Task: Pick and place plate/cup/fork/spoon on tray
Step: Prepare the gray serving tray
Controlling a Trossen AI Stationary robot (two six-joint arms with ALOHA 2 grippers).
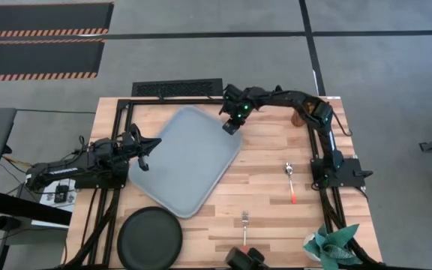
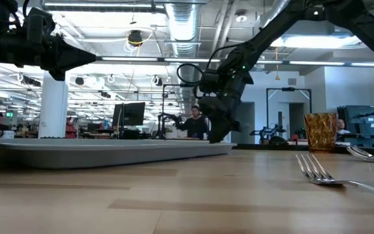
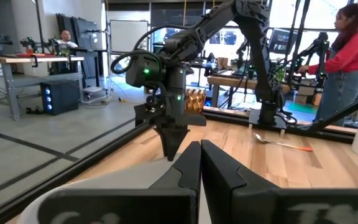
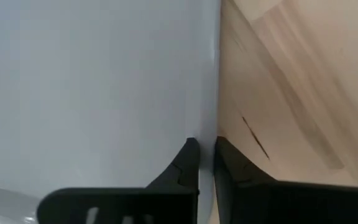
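Note:
The pale blue-grey tray (image 1: 186, 161) lies askew on the wooden table's left half. My right gripper (image 1: 231, 126) points down at the tray's far right corner, shut on its rim; it also shows in the low view (image 2: 216, 135). My left gripper (image 1: 145, 161) is shut and empty, raised above the tray's left edge (image 2: 86, 58). The black plate (image 1: 151, 236) lies at the near edge. The fork (image 1: 244, 219) and the spoon (image 1: 290, 180) lie right of the tray. The amber cup (image 2: 318, 132) stands far right, partly hidden by the right arm in the high view. My right gripper (image 4: 207, 152) pinches the tray's raised rim (image 4: 215, 124) between its two fingers, one finger over the tray's inside and one over the table side. The fingers come from above, pointing down, at the far right corner. The tray (image 2: 109, 153) lies about level, low over the table.
A black grille (image 1: 175, 88) lies at the far edge. A black object (image 1: 244, 259) and a teal bundle (image 1: 328, 244) sit at the near right edge. Bare wood shows between tray and spoon. A person in red (image 3: 347, 56) stands beyond the table.

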